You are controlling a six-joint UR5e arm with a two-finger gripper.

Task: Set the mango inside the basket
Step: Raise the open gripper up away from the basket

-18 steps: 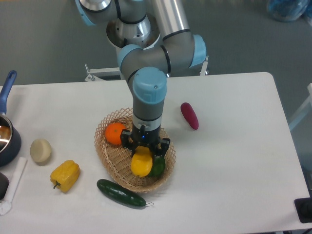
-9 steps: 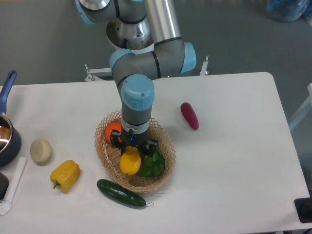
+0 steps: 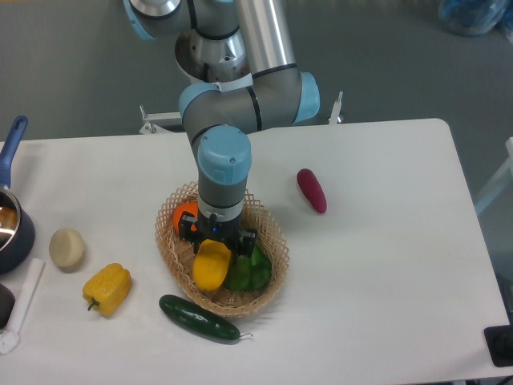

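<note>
White surface [image 3: 385,265], basket [image 3: 272,281] mid-left.
Your claw [image 3: 217,241] releases the mango [image 3: 211,265] in the basket, long axis running toward the camera.

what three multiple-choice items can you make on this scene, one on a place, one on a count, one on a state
1. Where is the dark green cucumber?
A. on the table by the tan woven wicker basket's near rim
B. inside the basket
C. in the dark blue pot

2. How many fruits and vegetables lie on the table outside the basket?
A. two
B. four
C. six

3. What is the tool doing?
A. hanging open over bare table
B. letting go of the glossy yellow-orange oval mango in the basket
C. gripping the round orange

Key: 1 A, it lies just outside the rim. 2 B, four are visible. 3 B, its fingers let go of the mango.
</note>
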